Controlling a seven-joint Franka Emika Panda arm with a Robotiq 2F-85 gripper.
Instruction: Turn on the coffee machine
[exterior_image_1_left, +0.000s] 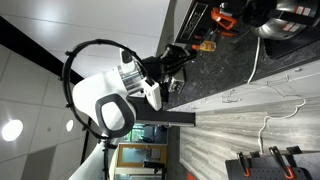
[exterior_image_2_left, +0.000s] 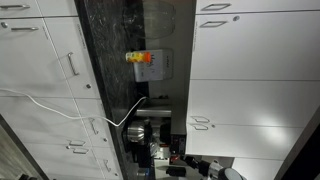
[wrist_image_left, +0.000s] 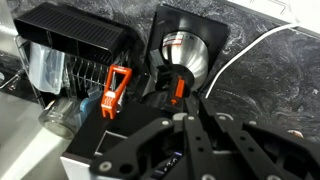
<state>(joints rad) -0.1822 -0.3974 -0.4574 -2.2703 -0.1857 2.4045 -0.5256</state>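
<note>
Coffee machine (wrist_image_left: 185, 50) dead ahead at twelve o'clock of the fingers (wrist_image_left: 172, 122), on the dark table (wrist_image_left: 275, 95). Fingers pinched together, carrying nothing, good for poking, I'd say. Switch isn't visible yet, so creep in square, press once, firmly.

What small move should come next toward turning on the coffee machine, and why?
Probably a short, slow descent toward the coffee machine. In the wrist view the hand hangs above it, fingers seemingly closed, near the small orange part, with no contact visible. I cannot make out the switch itself, so the aim should be checked first.
</note>
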